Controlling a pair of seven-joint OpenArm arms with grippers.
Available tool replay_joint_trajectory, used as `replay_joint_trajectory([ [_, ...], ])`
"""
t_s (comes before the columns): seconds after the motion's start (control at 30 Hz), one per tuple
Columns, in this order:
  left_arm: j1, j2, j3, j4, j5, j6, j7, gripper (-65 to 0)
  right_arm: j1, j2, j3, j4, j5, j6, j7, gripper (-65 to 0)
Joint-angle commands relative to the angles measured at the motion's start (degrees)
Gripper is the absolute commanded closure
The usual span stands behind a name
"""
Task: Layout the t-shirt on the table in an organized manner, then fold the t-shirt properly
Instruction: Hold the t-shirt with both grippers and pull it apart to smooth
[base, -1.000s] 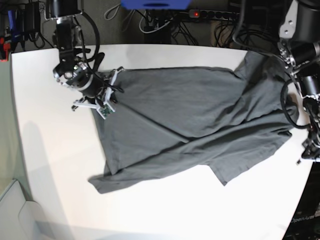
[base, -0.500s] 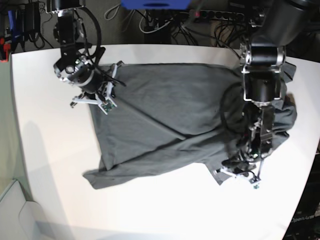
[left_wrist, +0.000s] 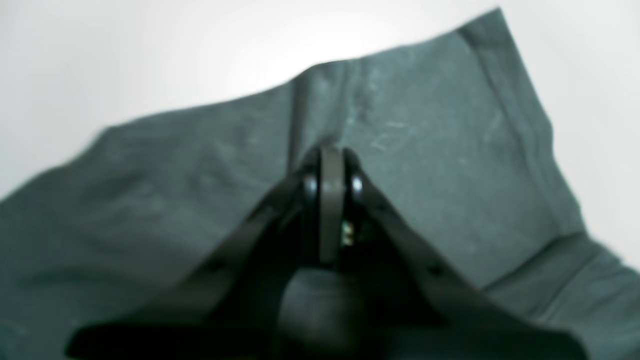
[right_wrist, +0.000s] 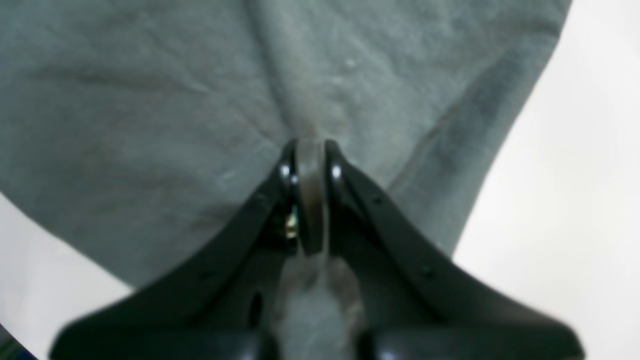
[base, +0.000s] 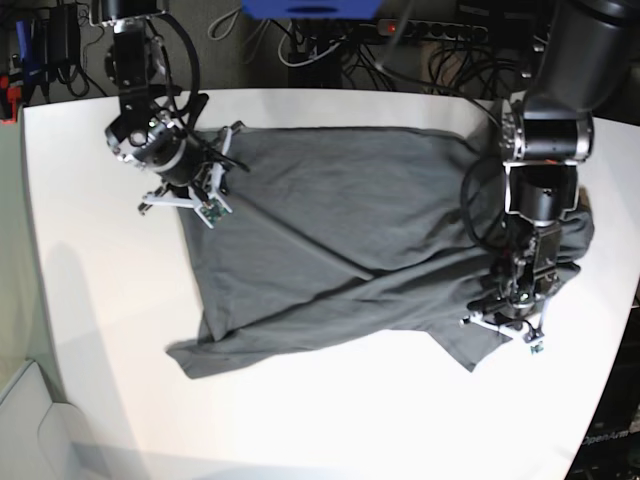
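While both arms grip cloth, I judge this the spreading stage, not folding. The t-shirt (base: 350, 240) lies rumpled across the middle of the table (base: 90, 300), a diagonal crease running through it. The right gripper (base: 197, 190) has its jaws pressed together on fabric near the far left edge in the base view; the left gripper (base: 505, 318) pinches the shirt at the near right. To do this well, I would draw the two pinches apart evenly, low over the surface, until the crease flattens, and release only then.

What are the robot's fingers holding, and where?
Both grippers, left and right, pinch the t-shirt: right near its upper corner, left at the opposite lower edge.
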Motion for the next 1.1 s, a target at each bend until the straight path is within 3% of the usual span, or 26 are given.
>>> replay_joint_trajectory([
  [0.0,0.54,-1.66,-0.15,0.27,0.18,0.95,1.15,-0.3,0.67,0.29,0.15,0.88,0.57,-0.02,1.01,0.0],
  [0.33,4.23,-8.35,-10.87,0.71,0.26,0.95,1.15,-0.3,0.05,1.61,0.24,0.71,0.48,-0.02,1.01,0.0],
  [0.6,1.68,-10.54,-11.14,2.38,0.62,0.95,1.06,-0.3,-0.13,1.61,-0.03,-0.88,0.48,-0.02,1.01,0.0],
  [0.8,1.24,-12.83,-11.22,3.78,0.62,0.95,1.15,-0.4,0.58,3.72,0.24,-7.29,0.48,-0.02,1.1,0.0],
  [1.07,1.42,-13.8,-11.14,3.78,0.62,0.95,0.89,-0.4,1.9,5.13,6.39,-7.12,0.48,-0.02,1.01,0.0],
])
